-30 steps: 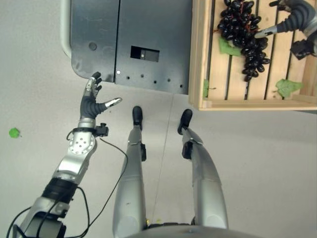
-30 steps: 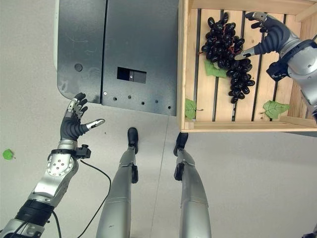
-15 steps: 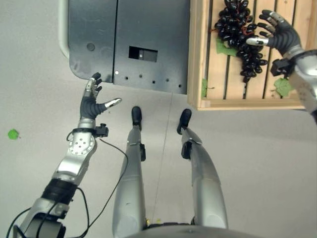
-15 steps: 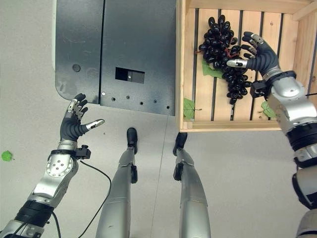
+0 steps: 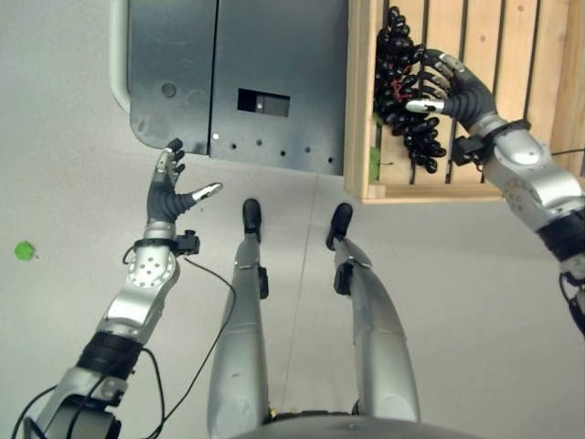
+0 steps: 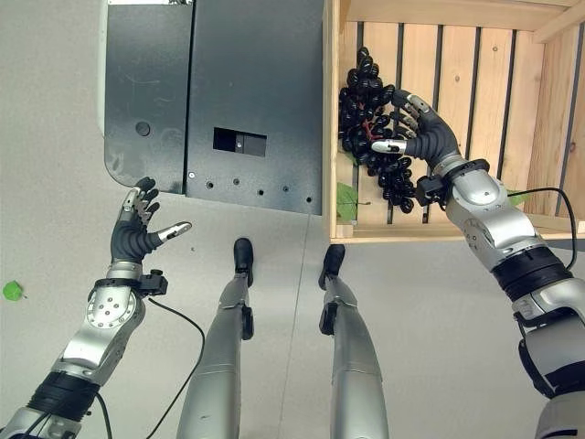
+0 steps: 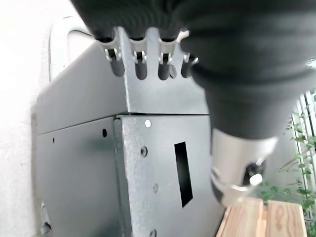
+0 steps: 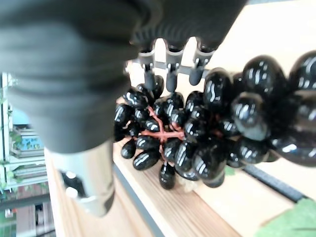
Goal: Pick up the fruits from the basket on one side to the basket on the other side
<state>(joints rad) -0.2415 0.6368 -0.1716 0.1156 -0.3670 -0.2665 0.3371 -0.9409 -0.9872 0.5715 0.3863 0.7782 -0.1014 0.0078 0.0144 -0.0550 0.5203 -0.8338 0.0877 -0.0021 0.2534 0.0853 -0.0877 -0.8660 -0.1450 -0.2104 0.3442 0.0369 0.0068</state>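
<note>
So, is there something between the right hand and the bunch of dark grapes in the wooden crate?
Nothing visible. The right hand is already at the bunch of dark grapes, fingers and thumb spread open, beside the slatted wooden crate's left wall. The left hand is open, away over the floor.

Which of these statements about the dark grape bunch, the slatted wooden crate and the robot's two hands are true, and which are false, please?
1. The bunch of dark purple grapes lies in the slatted wooden crate. True.
2. The right hand is at the grapes, fingers spread open. True.
3. The left hand holds a fruit. False: it is open and holds nothing.
4. The grapes sit against the crate's far right wall. False: they sit by its left wall.
5. A small green object lies on the floor. True.
</note>
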